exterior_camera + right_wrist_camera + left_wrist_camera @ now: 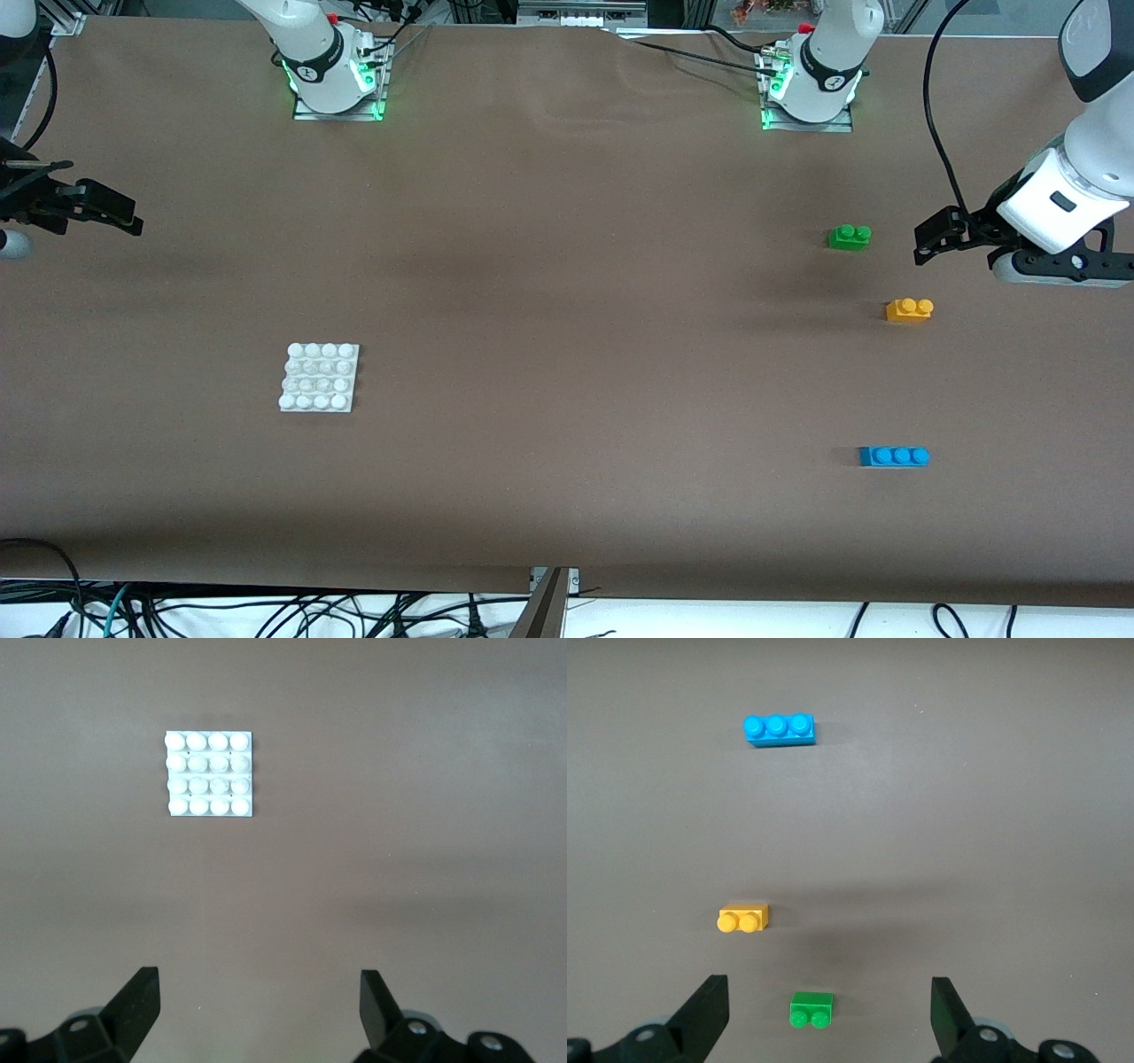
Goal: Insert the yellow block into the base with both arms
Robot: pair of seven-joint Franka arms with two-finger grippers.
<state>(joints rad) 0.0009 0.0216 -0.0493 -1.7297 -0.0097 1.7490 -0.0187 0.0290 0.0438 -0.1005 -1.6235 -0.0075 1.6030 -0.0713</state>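
Clearly nothing is done yet: the yellow block (909, 309) lies untouched at the frame's right, the base (320, 377) at lower left; left claw (946, 236) and right claw (102, 207) hover open, empty.

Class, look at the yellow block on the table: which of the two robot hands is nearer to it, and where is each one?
Left. The left hand hangs open beside the yellow block at that end of the table; the right hand waits, open, at the right arm's end.
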